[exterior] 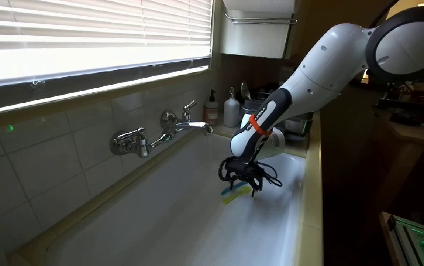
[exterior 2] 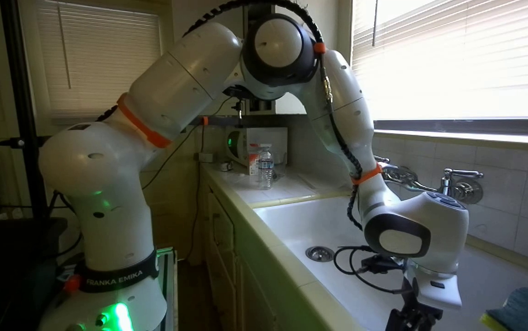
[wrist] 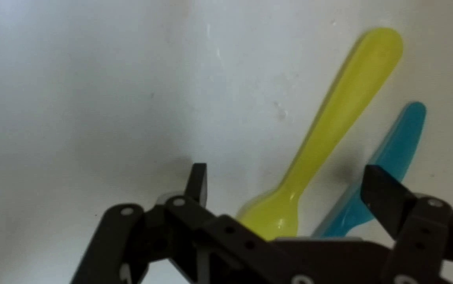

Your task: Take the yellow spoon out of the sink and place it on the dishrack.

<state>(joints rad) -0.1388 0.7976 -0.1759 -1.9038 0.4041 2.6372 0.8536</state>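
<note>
Robotiq gripper (wrist: 285, 173), its fingers wide apart and empty, straddles the yellow spoon (wrist: 330, 118), hiding the bowl's tip. Whether fingertips touch the sink (exterior: 152, 225) beneath the spoon is unclear. Just beside the spoon, a blue utensil (wrist: 401, 142) is partly masked. Beyond the spoon, in an exterior view, the Panda arm (exterior: 317, 75) blocks much of the dim dishrack (exterior: 297, 125).

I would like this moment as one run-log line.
gripper: open, over yellow spoon; yellow spoon: lying in sink, ungrasped; blue utensil: beside yellow spoon; pick: pending
</note>
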